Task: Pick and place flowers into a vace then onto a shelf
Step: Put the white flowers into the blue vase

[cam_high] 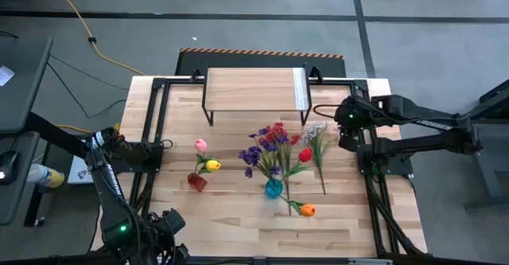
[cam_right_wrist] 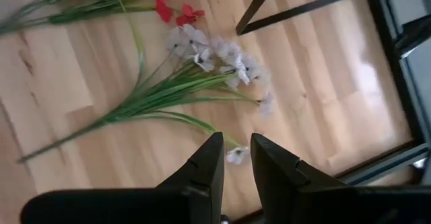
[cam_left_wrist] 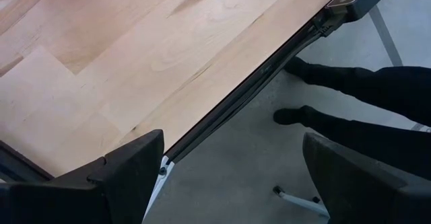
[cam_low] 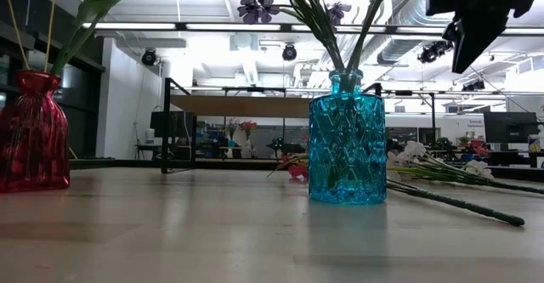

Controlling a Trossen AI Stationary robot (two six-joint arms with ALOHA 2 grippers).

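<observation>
A blue vase (cam_high: 273, 188) (cam_low: 346, 143) stands mid-table with purple sprays and a red tulip in it. Left of it, a red vase (cam_high: 197, 181) (cam_low: 32, 134) holds a pink and a yellow tulip. A whitish-lavender spray (cam_high: 318, 142) (cam_right_wrist: 202, 69) lies flat on the table beside a red cluster (cam_high: 277, 130). An orange tulip (cam_high: 306, 210) leans from the blue vase toward the front. The shelf (cam_high: 254, 90) stands at the far edge. My right gripper (cam_high: 347, 143) (cam_right_wrist: 236, 162) hangs above the spray's blossoms, its fingers only narrowly apart and holding nothing. My left gripper (cam_left_wrist: 232, 177) waits open over the near left edge.
Black frame rails (cam_high: 155, 130) run along both sides of the table. The shelf's thin black legs (cam_right_wrist: 269, 9) stand close to the spray. A person's dark legs and shoes (cam_left_wrist: 350, 109) are on the floor just past the table's near edge.
</observation>
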